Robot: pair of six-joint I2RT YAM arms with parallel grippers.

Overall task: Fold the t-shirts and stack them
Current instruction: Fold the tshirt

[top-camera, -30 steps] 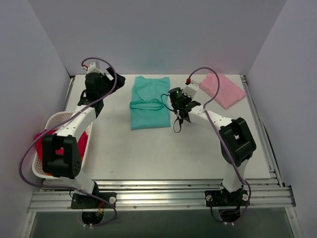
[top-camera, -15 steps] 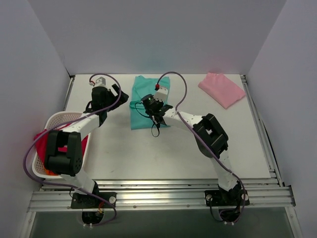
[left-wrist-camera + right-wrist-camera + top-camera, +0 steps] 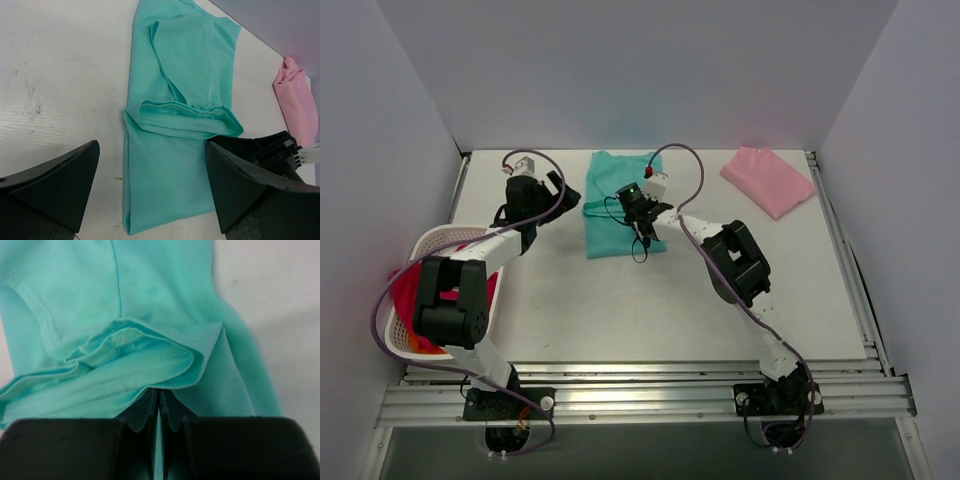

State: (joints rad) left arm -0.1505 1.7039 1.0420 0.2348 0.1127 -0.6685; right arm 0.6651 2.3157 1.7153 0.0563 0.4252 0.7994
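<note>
The teal-green t-shirt [image 3: 612, 232] lies partly folded at the back middle of the table. The pale pink t-shirt [image 3: 768, 180] lies folded at the back right. My right gripper [image 3: 638, 204] is over the teal shirt, shut on a bunched hemmed fold of it [image 3: 150, 365]; the jaws [image 3: 159, 395] pinch the fabric. My left gripper [image 3: 558, 200] is open and empty just left of the teal shirt. In the left wrist view its fingers straddle the shirt's near end [image 3: 170, 190], with the pink shirt [image 3: 295, 100] at the right edge.
A white lattice basket [image 3: 432, 240] with red cloth in it stands at the left table edge, beside the left arm. Walls close the table's back and sides. The right arm's cable loops above the teal shirt.
My right gripper moved left from the teal shirt's right edge to over its middle. My left gripper came nearer the shirt's left side.
</note>
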